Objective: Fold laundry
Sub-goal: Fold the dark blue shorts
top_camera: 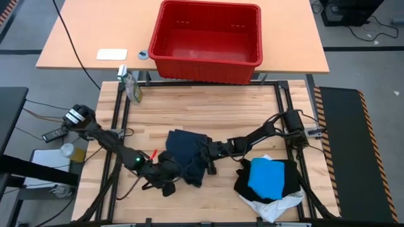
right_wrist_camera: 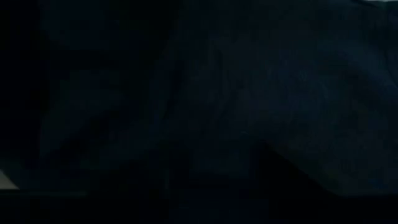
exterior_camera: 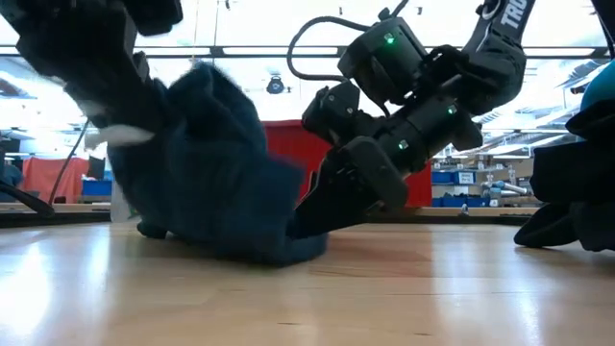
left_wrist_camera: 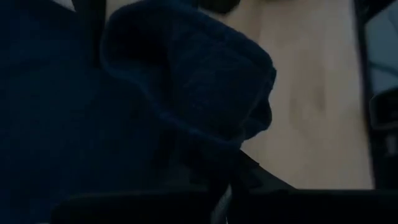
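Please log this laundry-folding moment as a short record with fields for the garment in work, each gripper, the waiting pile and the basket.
garment in work: dark navy garment, bunched at the table's middle
left gripper: shut on the dark navy garment at its near edge
right gripper: at the garment's right edge, pressed into the cloth; grip not clear
waiting pile: bright blue garment on top of a black garment, white garment beneath, right of the work
basket: red basket on the far table, nothing visible in it
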